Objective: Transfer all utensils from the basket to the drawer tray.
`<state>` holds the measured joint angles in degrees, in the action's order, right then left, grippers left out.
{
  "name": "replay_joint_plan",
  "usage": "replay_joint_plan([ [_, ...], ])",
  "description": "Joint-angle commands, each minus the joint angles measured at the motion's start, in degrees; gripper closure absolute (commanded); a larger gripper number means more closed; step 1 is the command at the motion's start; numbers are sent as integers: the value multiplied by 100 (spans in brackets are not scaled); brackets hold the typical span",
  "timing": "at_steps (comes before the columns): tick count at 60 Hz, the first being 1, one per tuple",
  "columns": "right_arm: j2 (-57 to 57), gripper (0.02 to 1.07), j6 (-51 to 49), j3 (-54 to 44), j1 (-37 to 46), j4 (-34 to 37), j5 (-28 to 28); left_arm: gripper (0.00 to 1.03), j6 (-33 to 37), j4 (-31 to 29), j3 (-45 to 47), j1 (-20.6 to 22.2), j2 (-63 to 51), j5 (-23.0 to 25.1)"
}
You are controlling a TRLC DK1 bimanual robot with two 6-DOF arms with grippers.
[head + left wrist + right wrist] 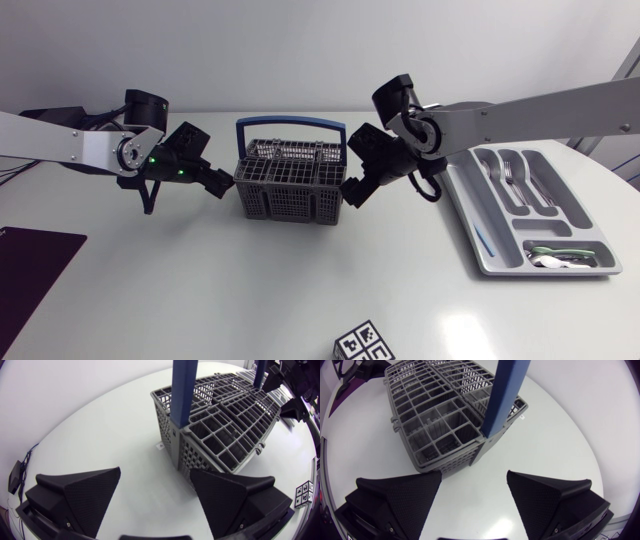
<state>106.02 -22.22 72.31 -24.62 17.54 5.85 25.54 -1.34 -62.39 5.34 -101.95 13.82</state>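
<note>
Flanking basket (285, 203), left gripper (226, 185), right gripper (352, 193) spread; tray (462, 206) apparently holds utensils (516, 180); cube (364, 343) nearby.

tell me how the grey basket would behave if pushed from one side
The basket is open plastic-looking lattice and its cells look empty, so probably light and stiff. On the smooth table it would likely slide rather than tip. A push high on the tall blue handle might rock it.

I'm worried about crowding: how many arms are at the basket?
2: the left arm at the cutlery basket's left end, the right arm at its right end; both sets of jaws open.
</note>
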Motion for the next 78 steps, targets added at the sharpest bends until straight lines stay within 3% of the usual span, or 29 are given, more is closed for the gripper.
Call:
replay_joint_plan([
  [1,130,13,200,107,1,-93,13,6,-58,38,34,178,53,85],
  [32,-204,13,130,-288,124,-216,127,6,-40,29,561,520,703,120],
  [52,-380,13,165,-455,-25,-216,101,6,-32,11,509,221,773,112],
  [78,-345,13,130,-288,608,-207,-286,6,-5,29,570,90,808,120],
])
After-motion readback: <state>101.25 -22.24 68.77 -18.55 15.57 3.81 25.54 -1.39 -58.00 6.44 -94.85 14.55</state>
